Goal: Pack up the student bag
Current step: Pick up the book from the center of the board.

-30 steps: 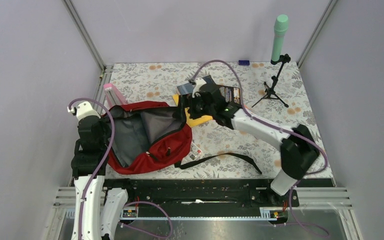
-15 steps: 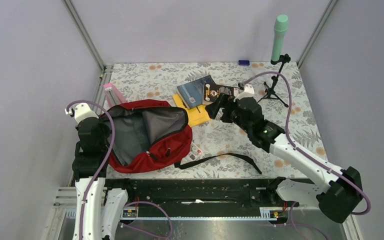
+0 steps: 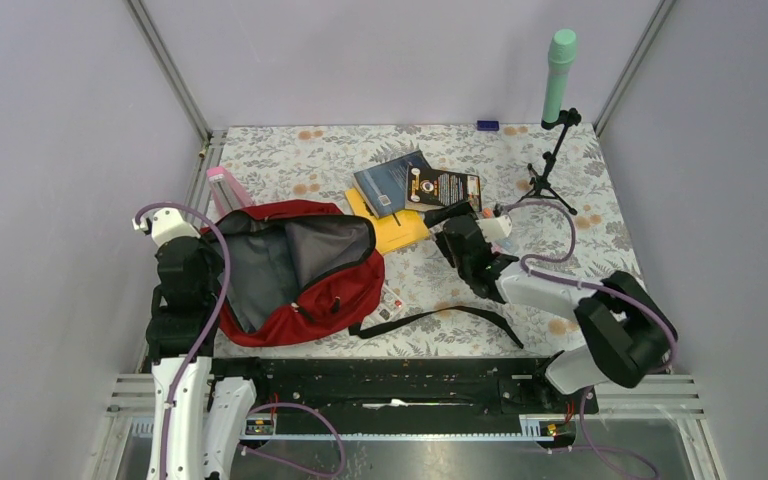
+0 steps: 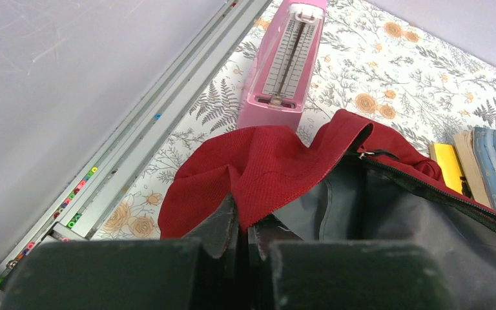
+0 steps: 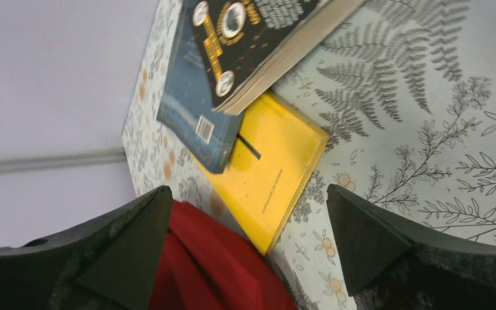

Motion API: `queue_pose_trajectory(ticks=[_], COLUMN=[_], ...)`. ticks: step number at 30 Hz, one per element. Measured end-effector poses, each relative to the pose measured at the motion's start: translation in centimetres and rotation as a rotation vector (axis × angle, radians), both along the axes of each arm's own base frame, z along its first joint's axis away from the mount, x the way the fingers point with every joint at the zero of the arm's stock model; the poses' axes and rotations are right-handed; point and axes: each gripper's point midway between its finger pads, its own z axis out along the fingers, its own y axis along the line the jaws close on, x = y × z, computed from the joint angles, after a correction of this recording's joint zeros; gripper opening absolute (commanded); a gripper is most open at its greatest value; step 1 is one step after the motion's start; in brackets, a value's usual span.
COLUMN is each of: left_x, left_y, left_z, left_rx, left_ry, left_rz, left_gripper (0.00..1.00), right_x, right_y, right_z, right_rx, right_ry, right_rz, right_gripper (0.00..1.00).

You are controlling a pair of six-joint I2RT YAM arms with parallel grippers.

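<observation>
Two hands engaging: left hand (image 4: 244,223) clamping red rim of student bag (image 3: 300,270), probably keeping mouth gaping for loading. Bag lying on desk (image 3: 460,290), left side, grey lining showing; right hand (image 5: 248,232) hovering wide open, empty, facing overlapping books (image 3: 410,195), yellow book (image 5: 268,171) lying nearest bag, likely next pickup.

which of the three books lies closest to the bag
The thin yellow book, beside the large red fabric backpack; the blue book and black book lie beyond it.
</observation>
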Motion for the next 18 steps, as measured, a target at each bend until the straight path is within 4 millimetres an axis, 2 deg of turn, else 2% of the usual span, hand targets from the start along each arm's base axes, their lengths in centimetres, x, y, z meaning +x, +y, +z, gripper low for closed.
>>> queue_pose_trajectory(ticks=[6, 11, 18], left_x=[0.3, 0.3, 0.4], left_y=[-0.6, -0.7, -0.7], left_z=[-0.3, -0.3, -0.3], left_rx=[-0.013, -0.017, -0.017], left_ry=[0.003, 0.001, 0.002], left_rz=[-0.031, -0.041, -0.041], left_gripper=[0.01, 0.01, 0.01], right_x=[1.8, 4.0, 6.7], right_y=[-0.3, 0.6, 0.4], right_z=[-3.8, -5.7, -7.5], right_rx=[0.137, 0.235, 0.299], right_ry=[0.042, 0.061, 0.056], right_rz=[-0.186, -0.288, -0.406], right_gripper=[0.96, 0.96, 0.92])
